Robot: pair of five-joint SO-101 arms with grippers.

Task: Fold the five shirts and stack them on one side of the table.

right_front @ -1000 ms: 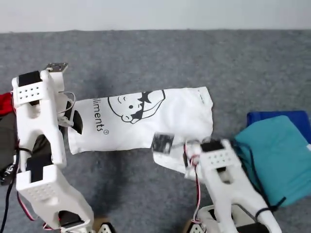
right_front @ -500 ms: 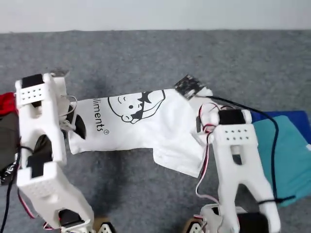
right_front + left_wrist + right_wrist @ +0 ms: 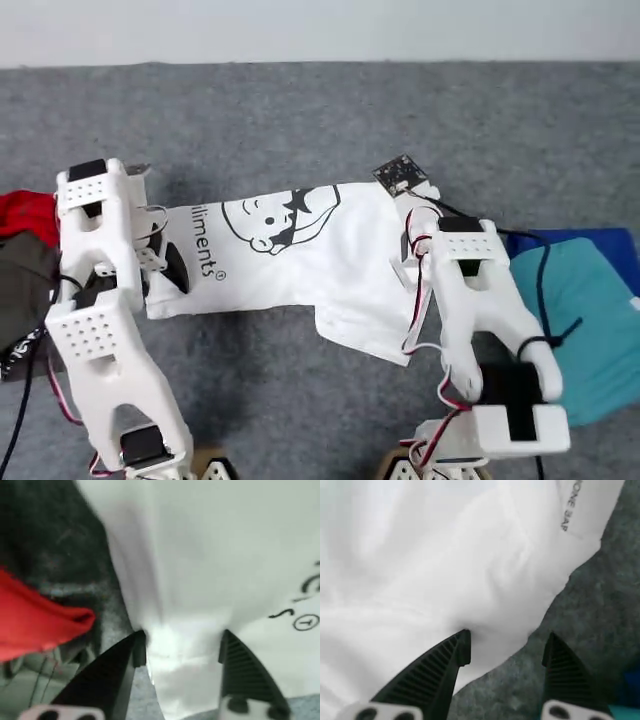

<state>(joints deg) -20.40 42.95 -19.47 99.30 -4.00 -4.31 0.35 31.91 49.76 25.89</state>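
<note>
Swinging off the loose flap (image 3: 365, 330), the right arm (image 3: 470, 280) now sits over the right end of the white shirt (image 3: 300, 250), mid-bench. Flap still unfolded, so that fold looks pending. Teal shirt (image 3: 570, 320) on blue shirt (image 3: 590, 240) crowds the right edge; red garment (image 3: 25, 215) at the left edge.

Left wrist: left pincer (image 3: 182, 645) spread, straddling white cloth.

Right wrist: right pincer (image 3: 507, 647) spread over the shirt's edge, nothing gripped.

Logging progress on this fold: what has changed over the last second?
The right gripper swung from the near edge of the white shirt to its far right corner, open. The left gripper lowered onto the shirt's left end, open. Neither holds it. The white shirt and teal shirt stayed put.
</note>
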